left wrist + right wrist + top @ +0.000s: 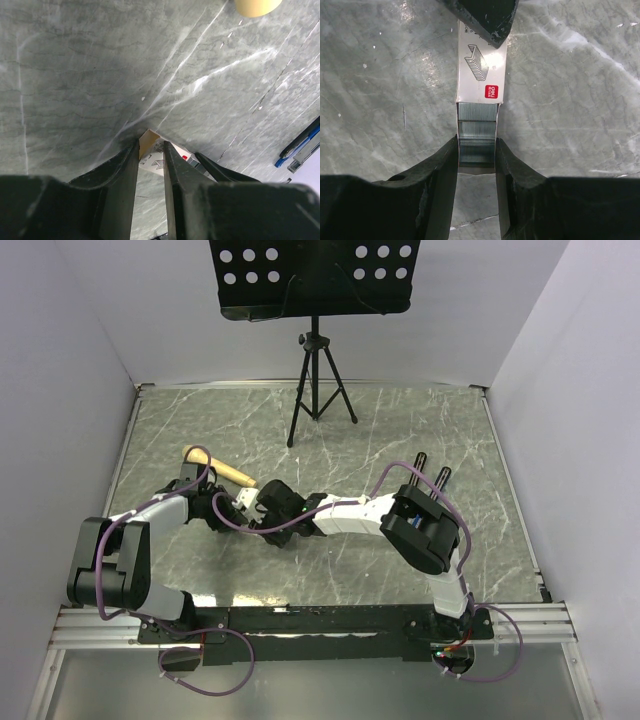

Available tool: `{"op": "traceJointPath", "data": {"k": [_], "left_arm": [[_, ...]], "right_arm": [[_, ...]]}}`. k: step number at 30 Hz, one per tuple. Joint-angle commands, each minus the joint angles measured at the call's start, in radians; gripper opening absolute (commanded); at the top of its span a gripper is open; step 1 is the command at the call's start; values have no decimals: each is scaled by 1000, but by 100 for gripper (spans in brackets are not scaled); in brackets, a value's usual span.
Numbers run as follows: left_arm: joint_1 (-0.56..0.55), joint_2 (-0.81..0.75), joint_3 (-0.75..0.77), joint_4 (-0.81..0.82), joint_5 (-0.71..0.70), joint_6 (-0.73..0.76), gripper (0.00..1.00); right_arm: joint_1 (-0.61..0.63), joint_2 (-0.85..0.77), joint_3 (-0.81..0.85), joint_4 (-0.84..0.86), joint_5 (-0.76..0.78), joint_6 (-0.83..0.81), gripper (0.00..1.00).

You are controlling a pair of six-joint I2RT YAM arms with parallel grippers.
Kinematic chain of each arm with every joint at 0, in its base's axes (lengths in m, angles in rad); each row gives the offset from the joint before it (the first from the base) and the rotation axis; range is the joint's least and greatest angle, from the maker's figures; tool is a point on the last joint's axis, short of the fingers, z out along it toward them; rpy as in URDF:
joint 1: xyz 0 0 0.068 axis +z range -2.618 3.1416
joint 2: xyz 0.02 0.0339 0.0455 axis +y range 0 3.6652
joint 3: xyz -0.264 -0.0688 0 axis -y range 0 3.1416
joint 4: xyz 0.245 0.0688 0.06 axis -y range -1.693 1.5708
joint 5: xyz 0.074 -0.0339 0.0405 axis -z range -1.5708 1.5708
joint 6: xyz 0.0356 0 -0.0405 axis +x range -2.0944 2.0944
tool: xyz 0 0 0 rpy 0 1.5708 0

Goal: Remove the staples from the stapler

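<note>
The grey marbled table (420, 440) carries everything. A black music stand (315, 280) on a tripod rises at the middle of its far edge. The left arm (110, 560) reaches in from the near left corner. The right arm (425, 530) bends across from the near right. The two meet left of the table's centre, about midway between the near and far edges.

A wooden-handled tool (222, 468) lies just beyond that meeting point, toward the far left corner. In the left wrist view a blue-handled tool (302, 146) lies on the marble at the right edge of the picture, well apart from the fingers.

The left gripper (151, 150) is narrow, its two fingers pinching one end of a small white staple box (481, 75) printed with a staple drawing and a red label. The right gripper (476, 150) is also narrow, its fingers pressed against both sides of the inner tray (477, 171), which sticks out of the box's other end.

The staples (477, 132) lie in that tray as silver-grey strips, partly between the right fingers and partly in the open stretch up to the box mouth, above the marble.
</note>
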Motion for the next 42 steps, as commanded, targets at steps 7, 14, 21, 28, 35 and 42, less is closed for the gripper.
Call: {"op": "traceJointPath", "data": {"k": [7, 14, 21, 28, 35, 42], "left_arm": [[-31, -21, 9, -26, 26, -25, 32], [-31, -11, 32, -55, -8, -7, 32], [-35, -30, 35, -52, 3, -19, 32], [-38, -22, 42, -60, -3, -12, 34], [-38, -30, 113, -130, -60, 36, 41], [-38, -41, 136, -169, -100, 56, 47]], "right_arm": [[-8, 20, 8, 47, 7, 42, 34], [-11, -4, -33, 76, 42, 79, 33], [-8, 10, -21, 78, 34, 73, 33], [-11, -21, -47, 101, 45, 94, 33], [-6, -42, -61, 84, 27, 62, 33], [-6, -43, -53, 72, -4, 36, 33]]}}
